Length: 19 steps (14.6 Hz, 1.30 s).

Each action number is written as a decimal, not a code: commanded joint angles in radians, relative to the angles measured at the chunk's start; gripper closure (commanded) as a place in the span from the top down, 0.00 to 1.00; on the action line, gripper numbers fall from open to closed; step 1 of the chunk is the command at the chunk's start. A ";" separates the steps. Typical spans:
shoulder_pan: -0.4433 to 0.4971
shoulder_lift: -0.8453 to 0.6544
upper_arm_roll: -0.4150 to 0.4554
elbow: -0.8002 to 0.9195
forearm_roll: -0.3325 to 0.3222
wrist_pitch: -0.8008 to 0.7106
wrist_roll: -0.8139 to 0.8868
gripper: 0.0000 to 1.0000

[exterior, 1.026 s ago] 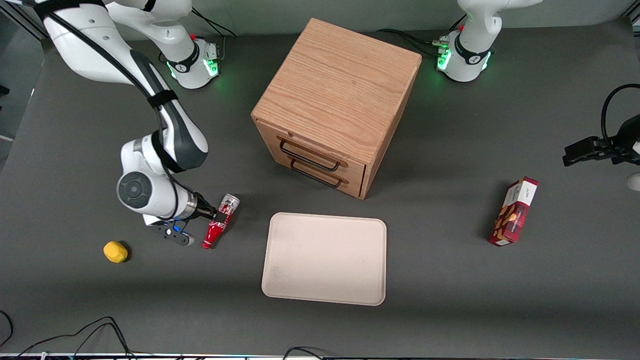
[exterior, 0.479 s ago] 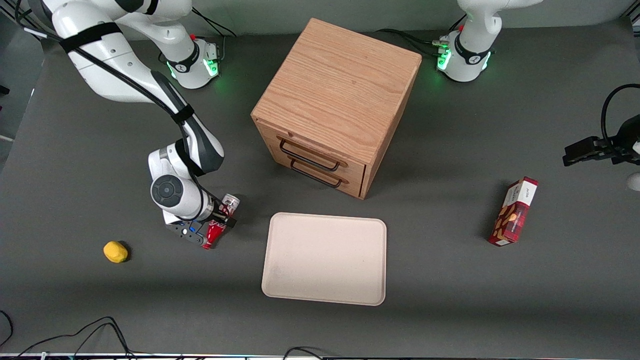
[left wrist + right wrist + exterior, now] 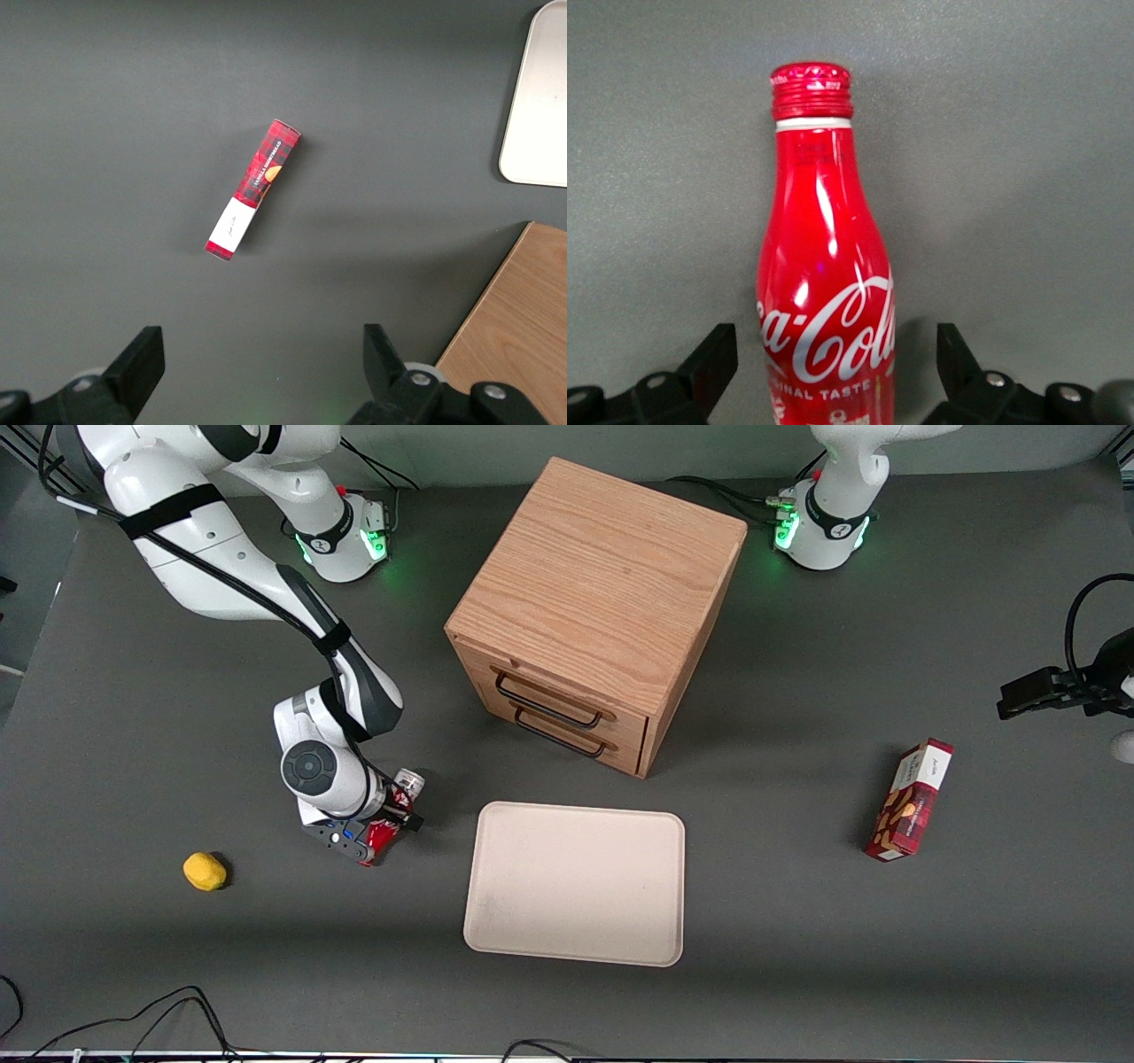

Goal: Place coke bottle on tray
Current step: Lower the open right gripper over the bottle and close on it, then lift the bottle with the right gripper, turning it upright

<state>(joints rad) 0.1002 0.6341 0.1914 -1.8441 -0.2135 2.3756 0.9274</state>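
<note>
My gripper (image 3: 390, 825) is low over the coke bottle (image 3: 394, 815), which lies on its side on the dark table (image 3: 797, 921), beside the tray (image 3: 576, 881) toward the working arm's end and not touching it. My fingers (image 3: 709, 363) stand spread apart, one on each flank of the bottle's red body, with gaps showing between them and it. A yellow lemon (image 3: 205, 871) sits nearby. The wooden cabinet (image 3: 594, 602) stands farther from the front camera.
</note>
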 commanded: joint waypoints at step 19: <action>-0.137 -0.367 0.117 0.106 0.104 -0.514 -0.226 0.00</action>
<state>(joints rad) -0.0211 0.3954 0.2977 -1.7617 -0.1832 2.0099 0.8211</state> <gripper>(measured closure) 0.454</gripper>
